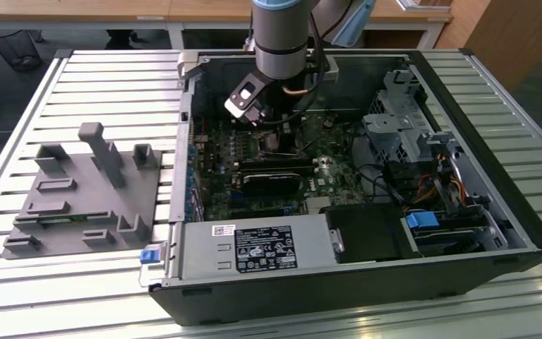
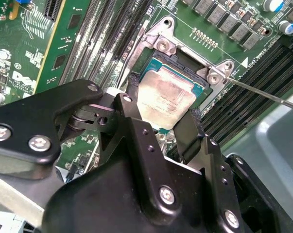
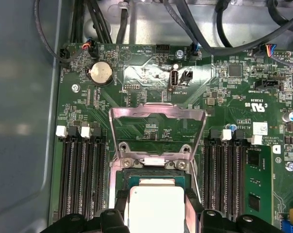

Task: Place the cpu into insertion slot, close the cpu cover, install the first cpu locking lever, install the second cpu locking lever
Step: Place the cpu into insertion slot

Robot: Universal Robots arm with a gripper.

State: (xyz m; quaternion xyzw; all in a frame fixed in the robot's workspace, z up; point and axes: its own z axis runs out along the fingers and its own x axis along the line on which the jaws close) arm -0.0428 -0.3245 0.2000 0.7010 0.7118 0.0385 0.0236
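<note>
We find the gripper (image 2: 163, 110) closed on the cpu (image 2: 166, 94), gripping two opposite edges, directly over the insertion slot (image 3: 153, 170); we cannot tell whether it is seated. The first wrist view shows the cpu cover (image 3: 158, 112) raised open. The exterior view shows a printed label (image 1: 263, 248) on the power supply (image 1: 200, 254).

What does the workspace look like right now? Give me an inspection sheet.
Surface: slatted metal table carrying an open computer case.
Job's things: cpu at the insertion slot, seating cannot be told; cpu cover raised open; a locking lever swung out.
Clutter: grey fixture block at the exterior view's left.
Grippers: gripper, fingers closed on the cpu's sides.
Cables: black cables beyond the board; coloured bundle inside the case.
Surroundings: wooden desks, a bin.
</note>
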